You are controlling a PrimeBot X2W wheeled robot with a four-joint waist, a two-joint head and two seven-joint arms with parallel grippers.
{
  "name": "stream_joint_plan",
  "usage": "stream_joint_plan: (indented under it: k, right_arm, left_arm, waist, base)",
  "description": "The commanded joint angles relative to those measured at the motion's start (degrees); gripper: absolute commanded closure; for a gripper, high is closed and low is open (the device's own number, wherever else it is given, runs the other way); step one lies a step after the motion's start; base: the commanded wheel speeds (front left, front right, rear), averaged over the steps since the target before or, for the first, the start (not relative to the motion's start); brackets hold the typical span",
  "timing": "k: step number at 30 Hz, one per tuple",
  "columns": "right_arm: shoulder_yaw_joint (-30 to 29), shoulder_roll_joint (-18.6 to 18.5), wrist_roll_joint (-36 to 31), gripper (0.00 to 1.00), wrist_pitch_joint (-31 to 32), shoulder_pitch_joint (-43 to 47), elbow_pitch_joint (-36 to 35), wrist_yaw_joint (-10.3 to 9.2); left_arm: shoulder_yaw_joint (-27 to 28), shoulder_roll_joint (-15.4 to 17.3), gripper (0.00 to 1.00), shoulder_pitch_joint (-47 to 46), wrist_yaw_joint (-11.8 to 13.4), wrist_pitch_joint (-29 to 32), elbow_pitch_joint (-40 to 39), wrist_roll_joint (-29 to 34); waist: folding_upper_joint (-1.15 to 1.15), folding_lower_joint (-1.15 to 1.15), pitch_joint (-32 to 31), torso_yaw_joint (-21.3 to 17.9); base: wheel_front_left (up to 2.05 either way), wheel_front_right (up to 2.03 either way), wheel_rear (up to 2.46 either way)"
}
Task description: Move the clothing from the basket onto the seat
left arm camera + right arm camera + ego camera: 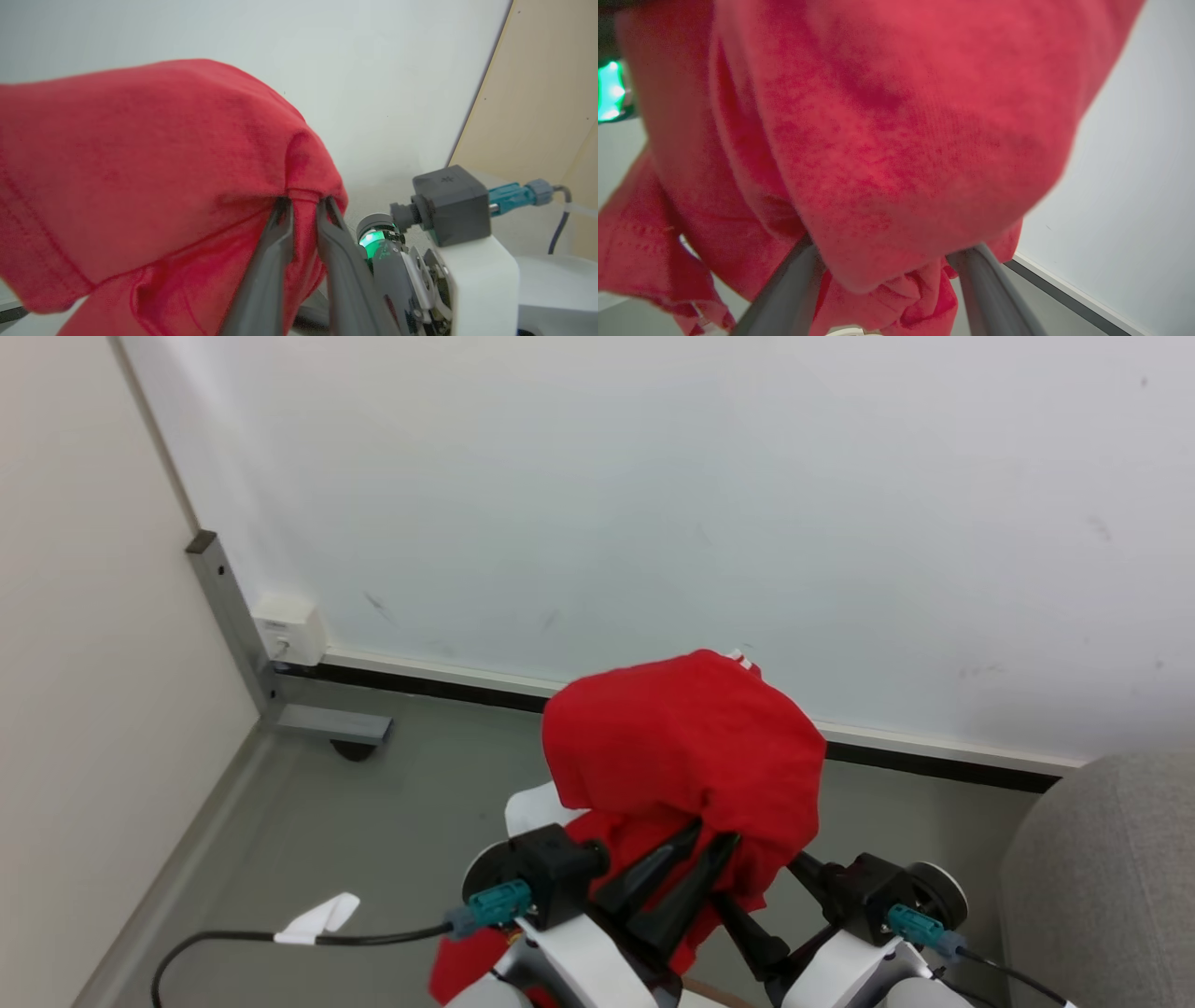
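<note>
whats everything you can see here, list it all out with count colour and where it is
clothing: one, bright red, held up above the floor, draped over both end effectors
seat: one, grey, lower right of the head view
wall box: one, white, low on the wall near the corner
metal post: one, grey, in the left corner
cable: one, black with a white tag, lower left, plugged in at the left wrist
left end effector: one, dark fingers, shut on a fold of the clothing
right end effector: one, dark fingers, open, clothing hanging over them
</note>
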Motion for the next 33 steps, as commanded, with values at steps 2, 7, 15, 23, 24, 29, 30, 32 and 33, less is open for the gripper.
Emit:
stream_joint_plan:
  k: [2, 7, 15, 23, 24, 29, 30, 32, 33]
  right_arm:
    - [0.1, -0.6, 1.4, 0.00, -0.5, -1.1, 0.4, -0.14]
    - [0.4, -0.5, 4.0, 0.00, -0.5, -0.7, -1.0, -0.14]
    - [2.1, -1.0, 5.8, 0.15, -0.6, 0.0, -3.1, -0.14]
    - [2.2, -2.6, 6.1, 1.00, -0.6, 0.6, -7.2, -0.14]
    - [2.2, -2.7, 6.3, 1.00, -0.6, 0.8, -7.4, -0.14]
    - [2.2, -3.7, 6.7, 1.00, -0.6, 2.0, -8.5, -0.14]
    - [2.1, -3.9, 6.7, 1.00, -0.6, 2.2, -8.6, -0.14]
    - [1.6, -4.1, 6.9, 1.00, -0.6, 2.7, -9.1, -0.14]
    - [1.4, -4.2, 6.9, 1.00, -0.6, 2.9, -9.3, -0.14]
  left_arm:
    - [-1.3, 0.6, 1.00, -0.3, -0.4, 0.4, -0.4, -0.8]
    - [-3.8, 1.5, 1.00, -0.4, -0.7, 1.1, -0.6, -2.3]
    - [-4.5, 3.3, 1.00, -0.6, -0.6, 1.4, -0.4, -3.7]
    - [-3.5, 4.3, 1.00, -0.1, 0.5, 0.6, -0.6, -4.1]
    - [-3.4, 4.4, 1.00, -0.1, 0.7, 0.4, -0.5, -4.1]
    - [-2.6, 4.8, 1.00, 0.3, 1.3, -0.4, 0.3, -4.4]
    - [-2.5, 4.9, 1.00, 0.3, 1.4, -0.6, 0.5, -4.4]
    - [-2.4, 4.9, 1.00, 0.4, 1.7, -0.8, 0.8, -4.5]
    - [-2.3, 5.0, 1.00, 0.4, 1.8, -0.9, 1.0, -4.4]
  waist:
    - [0.00, 0.00, -1.2, 2.4]
    - [0.00, 0.00, -1.9, 4.6]
    - [0.00, 0.00, -2.3, 5.6]
    - [0.00, 0.00, -0.7, 3.5]
    - [0.00, 0.00, -0.5, 3.3]
    - [0.00, 0.00, 0.0, 1.9]
    - [0.00, 0.00, 0.1, 1.7]
    - [0.00, 0.00, 0.2, 1.2]
    - [0.00, 0.00, 0.3, 1.0]
  base:
    - [0.00, 0.00, 0.00]
    - [0.00, 0.00, 0.00]
    - [0.00, 0.00, 0.00]
    - [0.00, 0.00, 0.00]
    - [0.00, 0.00, 0.00]
    - [0.00, 0.00, 0.00]
    - [0.00, 0.00, 0.00]
    - [0.00, 0.00, 0.00]
    - [0.00, 0.00, 0.00]
